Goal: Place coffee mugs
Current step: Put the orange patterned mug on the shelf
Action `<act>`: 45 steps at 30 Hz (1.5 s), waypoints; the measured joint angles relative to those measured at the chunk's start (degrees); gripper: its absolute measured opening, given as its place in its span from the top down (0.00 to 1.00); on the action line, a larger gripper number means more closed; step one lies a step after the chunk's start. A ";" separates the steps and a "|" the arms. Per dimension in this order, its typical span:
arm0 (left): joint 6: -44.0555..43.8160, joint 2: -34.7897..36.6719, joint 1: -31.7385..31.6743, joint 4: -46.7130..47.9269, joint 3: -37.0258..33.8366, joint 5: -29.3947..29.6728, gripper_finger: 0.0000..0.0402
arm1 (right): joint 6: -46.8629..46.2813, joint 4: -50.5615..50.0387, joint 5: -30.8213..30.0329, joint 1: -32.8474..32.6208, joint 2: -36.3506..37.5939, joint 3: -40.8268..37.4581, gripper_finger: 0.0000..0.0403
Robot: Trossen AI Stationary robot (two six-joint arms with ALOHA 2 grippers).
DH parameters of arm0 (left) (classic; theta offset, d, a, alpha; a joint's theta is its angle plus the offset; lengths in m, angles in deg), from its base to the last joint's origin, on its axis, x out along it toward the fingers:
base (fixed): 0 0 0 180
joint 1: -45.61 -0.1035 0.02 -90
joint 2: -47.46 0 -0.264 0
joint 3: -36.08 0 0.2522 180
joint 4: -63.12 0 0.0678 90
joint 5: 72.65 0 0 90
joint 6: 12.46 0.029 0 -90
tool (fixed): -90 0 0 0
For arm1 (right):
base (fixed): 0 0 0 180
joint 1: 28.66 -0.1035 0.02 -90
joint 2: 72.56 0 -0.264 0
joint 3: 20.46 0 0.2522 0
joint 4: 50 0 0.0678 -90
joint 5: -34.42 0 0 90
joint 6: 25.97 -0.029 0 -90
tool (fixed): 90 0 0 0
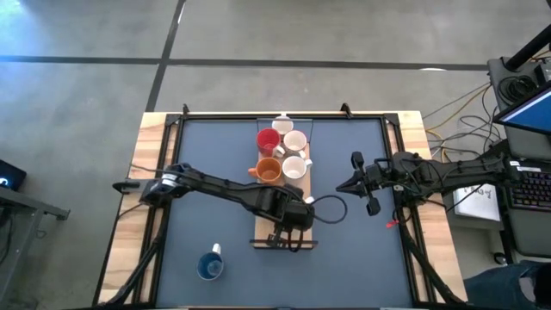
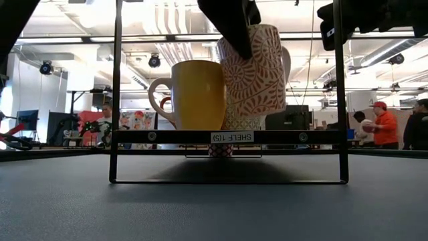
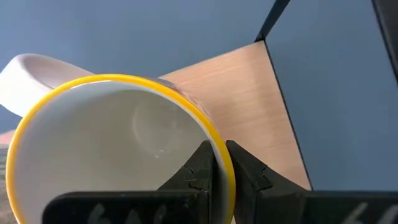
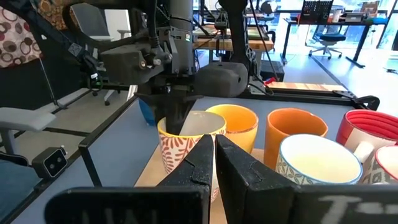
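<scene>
My left gripper [image 1: 293, 215] is over the near end of the wooden shelf board [image 1: 277, 234], shut on a red-and-white leaf-patterned mug [image 2: 254, 70] with a yellow rim; the high view hides that mug under the gripper. A yellow mug [image 2: 192, 94] stands on the shelf beside it. Farther back on the board stand an orange mug [image 1: 269, 170], a red mug [image 1: 268, 139] and three white mugs [image 1: 294, 144]. A blue mug [image 1: 209, 265] stands on the table near its near edge. My right gripper [image 1: 355, 178] waits shut above the table's right half, touching nothing. My left gripper [image 3: 221, 149] pinches the patterned mug's rim [image 3: 219, 163], one finger inside the cup and one outside, coming from above and pointing down. The white handle [image 3: 31, 68] is on the far side from the fingers. In the low view the mug hangs slightly tilted, its base a little above the shelf board.
The shelf is a black wire frame [image 2: 117, 100] around the board, labelled on its front bar [image 2: 231, 136]. Blue table surface lies free on both sides of it. Wooden table edges and cables are at the right [image 1: 448, 120]. People sit in the room beyond [image 2: 382, 124].
</scene>
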 joint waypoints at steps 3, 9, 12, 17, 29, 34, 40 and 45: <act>-1.15 0.02 -0.04 -0.32 -1.30 -0.69 0.98 | 0.02 -0.02 0.00 0.00 0.00 -0.06 0.98; -1.52 0.02 -0.67 -1.25 -2.71 -2.58 0.98 | 0.04 -0.11 -0.02 0.00 -0.02 -0.13 0.98; -1.46 0.09 -1.02 -2.55 -3.28 -3.51 0.98 | 0.01 -0.11 -0.02 0.00 -0.02 -0.15 0.98; -1.22 0.09 -1.51 -3.39 -4.10 -5.53 0.98 | -0.42 -0.13 -0.04 0.00 -0.37 -0.17 0.98; -0.94 0.09 -1.79 -3.82 -4.10 -5.72 0.97 | -0.40 -0.15 -0.07 0.00 -0.74 -0.20 0.98; -0.86 0.09 -1.90 -4.20 -4.13 -5.70 0.93 | -0.37 -0.15 -0.07 0.00 -0.74 -0.20 0.98; -0.88 0.14 -2.10 -4.26 -4.38 -5.75 0.89 | -0.40 -0.15 -0.09 0.00 -0.74 -0.20 0.98; -0.87 0.15 -2.23 -4.52 -4.43 -6.01 0.89 | -0.39 -0.18 -0.09 0.00 -0.72 -0.20 0.98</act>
